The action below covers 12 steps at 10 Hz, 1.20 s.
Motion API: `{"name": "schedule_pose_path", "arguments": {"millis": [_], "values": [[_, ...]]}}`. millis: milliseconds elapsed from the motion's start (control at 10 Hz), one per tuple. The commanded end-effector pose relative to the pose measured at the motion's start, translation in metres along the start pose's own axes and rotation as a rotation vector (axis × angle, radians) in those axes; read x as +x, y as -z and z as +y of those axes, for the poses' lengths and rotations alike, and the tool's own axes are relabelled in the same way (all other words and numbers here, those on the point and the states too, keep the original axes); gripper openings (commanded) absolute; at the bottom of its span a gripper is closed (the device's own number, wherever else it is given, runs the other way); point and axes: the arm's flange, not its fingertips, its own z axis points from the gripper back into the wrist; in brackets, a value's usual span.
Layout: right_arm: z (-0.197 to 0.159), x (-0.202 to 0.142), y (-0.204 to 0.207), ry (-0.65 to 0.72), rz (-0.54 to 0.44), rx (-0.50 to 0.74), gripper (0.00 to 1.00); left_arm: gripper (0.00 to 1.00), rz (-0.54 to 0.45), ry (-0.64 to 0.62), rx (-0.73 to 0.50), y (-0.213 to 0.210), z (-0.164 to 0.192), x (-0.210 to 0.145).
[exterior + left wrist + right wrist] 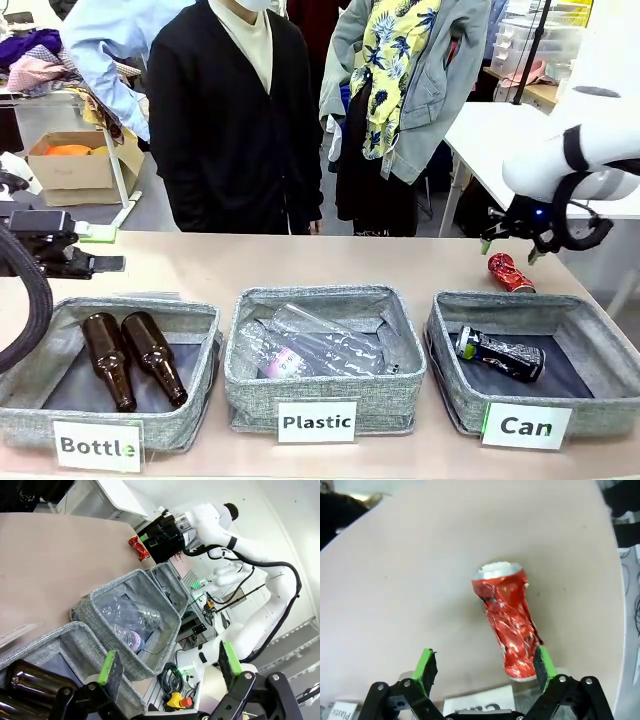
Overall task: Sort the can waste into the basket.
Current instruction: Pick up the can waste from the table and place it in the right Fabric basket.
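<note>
The left claw [167,667] hangs released above the Bottle bin [110,425]. The black can [500,353] lies inside the Can basket [455,400]. The crushed red can [510,272] lies on the surface [300,262] behind that basket, under the released right claw [508,246].
</note>
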Motion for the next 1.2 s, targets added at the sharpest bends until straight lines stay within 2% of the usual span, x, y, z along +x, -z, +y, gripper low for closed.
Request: {"name": "schedule_pose_path", "arguments": {"millis": [0,600,900,1100], "values": [[0.005,0.014,0.016,0.040,0.030,0.015,1.00,1.00,0.010,0.006,-0.006,-0.002,-0.003,-0.005],[0.013,0.017,0.055,0.071,0.117,-0.035,1.00,1.00,0.010,0.006,-0.006,-0.002,-0.003,-0.005],[0.007,0.012,0.055,0.085,0.116,-0.052,1.00,1.00,0.010,0.006,-0.006,-0.002,-0.003,-0.005],[-0.004,0.006,0.049,0.088,0.108,-0.130,1.00,1.00,0.010,0.006,-0.006,-0.002,-0.003,-0.005]]}}
